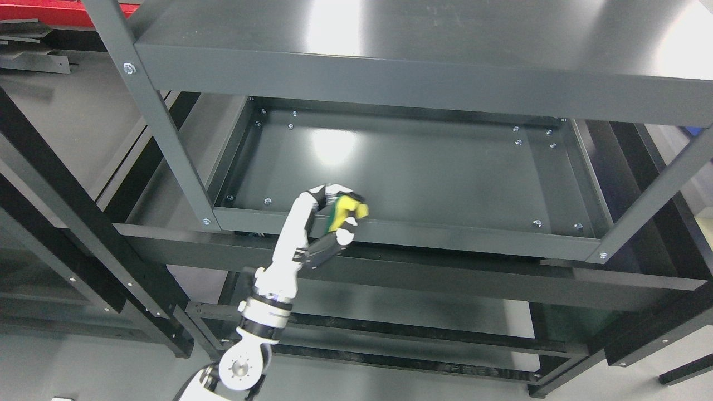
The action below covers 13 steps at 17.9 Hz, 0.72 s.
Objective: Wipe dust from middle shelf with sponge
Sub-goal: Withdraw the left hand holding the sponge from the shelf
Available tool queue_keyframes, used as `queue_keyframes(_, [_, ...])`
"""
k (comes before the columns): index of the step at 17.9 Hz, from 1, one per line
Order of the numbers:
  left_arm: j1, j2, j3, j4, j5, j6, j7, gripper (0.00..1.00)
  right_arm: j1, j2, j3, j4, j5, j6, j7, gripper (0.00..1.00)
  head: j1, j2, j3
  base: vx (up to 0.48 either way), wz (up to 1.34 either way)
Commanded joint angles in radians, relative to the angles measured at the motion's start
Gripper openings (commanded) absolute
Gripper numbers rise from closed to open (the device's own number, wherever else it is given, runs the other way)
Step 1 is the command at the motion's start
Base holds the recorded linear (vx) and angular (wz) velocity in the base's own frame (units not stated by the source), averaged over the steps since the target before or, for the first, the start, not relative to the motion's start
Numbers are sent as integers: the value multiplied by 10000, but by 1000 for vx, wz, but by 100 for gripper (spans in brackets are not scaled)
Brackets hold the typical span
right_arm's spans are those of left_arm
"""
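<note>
The fingers [341, 196] of the left hand [328, 214] were clamped on the yellow-and-green sponge [350, 210], held at the front lip of the middle shelf [423, 167], left of centre. The wipe looked barely begun. Next, I judged, the sponge needed pressing flat and sweeping rightward across the bare shelf.
</note>
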State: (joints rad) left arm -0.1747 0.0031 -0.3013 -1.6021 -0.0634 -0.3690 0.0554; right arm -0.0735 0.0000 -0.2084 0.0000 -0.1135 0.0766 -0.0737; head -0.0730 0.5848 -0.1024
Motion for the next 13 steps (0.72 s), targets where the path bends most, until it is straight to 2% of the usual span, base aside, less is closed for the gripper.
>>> queue_keyframes(1, [1317, 144, 2736, -1665, 1139, 24, -17, 0, -2, -175, -2, -175, 0, 1, 0, 100, 0, 0, 0, 0, 0])
queue_keyframes(13, [1317, 144, 2890, -1665, 1247, 300, -17, 0, -2, -175, -2, -175, 0, 1, 0, 100, 0, 0, 0, 0, 0])
